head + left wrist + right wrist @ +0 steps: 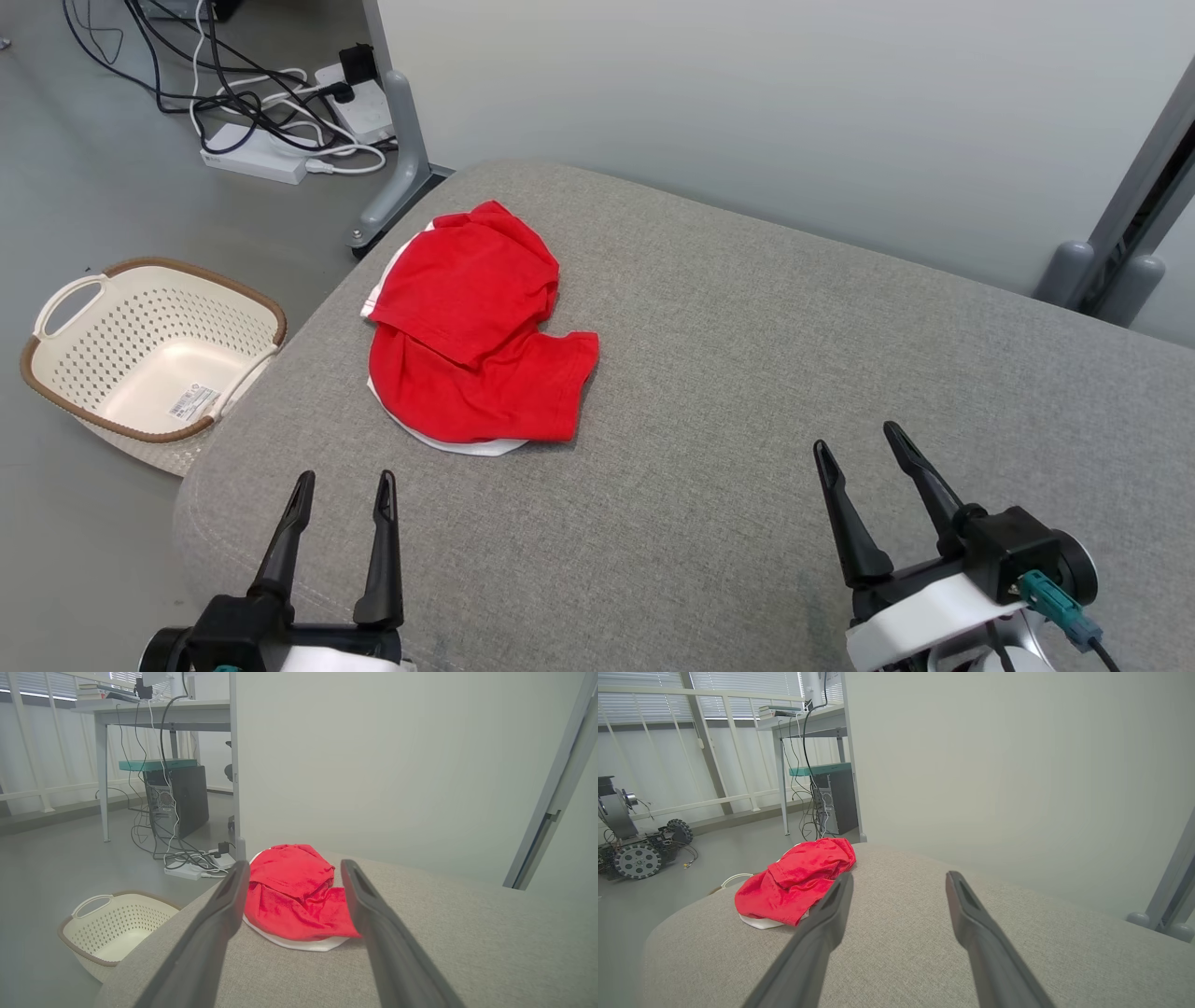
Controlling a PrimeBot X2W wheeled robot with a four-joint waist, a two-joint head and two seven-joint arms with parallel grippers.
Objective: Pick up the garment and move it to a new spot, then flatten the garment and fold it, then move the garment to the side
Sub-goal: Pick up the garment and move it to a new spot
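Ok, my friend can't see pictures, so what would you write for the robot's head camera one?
A crumpled red garment with a white edge lies on a grey padded surface. The left pincer and right pincer are open nearer the camera, holding nothing. A cream basket sits on the floor at left.

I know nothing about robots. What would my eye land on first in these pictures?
The bright red garment, crumpled with white at its edges, lies on the left part of a grey cushion. Nearer the camera, the left gripper and right gripper stand open, both clear of it. A cream basket sits on the floor to the left.
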